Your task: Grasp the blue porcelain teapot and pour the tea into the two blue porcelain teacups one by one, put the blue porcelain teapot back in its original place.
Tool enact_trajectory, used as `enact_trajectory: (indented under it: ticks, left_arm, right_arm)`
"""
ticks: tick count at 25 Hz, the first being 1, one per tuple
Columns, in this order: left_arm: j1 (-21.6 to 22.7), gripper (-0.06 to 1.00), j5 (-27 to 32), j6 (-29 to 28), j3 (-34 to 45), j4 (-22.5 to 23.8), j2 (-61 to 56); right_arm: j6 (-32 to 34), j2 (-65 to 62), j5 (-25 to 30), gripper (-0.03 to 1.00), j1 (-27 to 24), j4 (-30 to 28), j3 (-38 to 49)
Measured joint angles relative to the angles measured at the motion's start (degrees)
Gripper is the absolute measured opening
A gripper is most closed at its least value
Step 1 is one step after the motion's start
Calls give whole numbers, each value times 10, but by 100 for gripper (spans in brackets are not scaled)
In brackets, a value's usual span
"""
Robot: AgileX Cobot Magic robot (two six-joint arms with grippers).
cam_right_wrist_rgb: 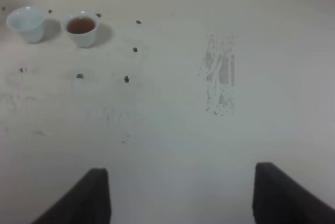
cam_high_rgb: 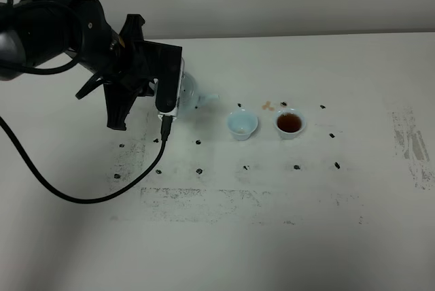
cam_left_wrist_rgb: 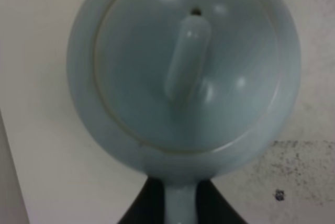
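We counted one desk (cam_high_rgb: 285, 236), one arm (cam_high_rgb: 61, 26) in the high view, one teapot (cam_high_rgb: 191, 91) and two cups. The cups stood side by side to the teapot's right, the nearer cup (cam_high_rgb: 242, 125) empty and the farther cup (cam_high_rgb: 289, 123) holding brown tea. The high view hid most of the teapot behind the arm's wrist. Only the left wrist view showed its lid (cam_left_wrist_rgb: 136, 77) from above and its handle (cam_left_wrist_rgb: 180, 208) pinched between the closed left jaws. Only the right wrist view showed the right jaws, spread wide over the desk, gripping nothing, well apart from the cups. The arm reached in from the left, wrist bent down over the teapot at the desk's left-centre; we could not tell whether the teapot touched the desk.
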Motion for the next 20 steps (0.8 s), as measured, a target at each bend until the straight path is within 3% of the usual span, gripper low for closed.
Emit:
enact_trajectory:
  ticks: [9,20]
  left_arm:
    - [0,4,-63,36,0,18,32]
    - [0,4,-130,39,0,54,66]
  right_arm:
    - [0,0,0,56,0,0,0]
    - [0,0,0,56,0,0,0]
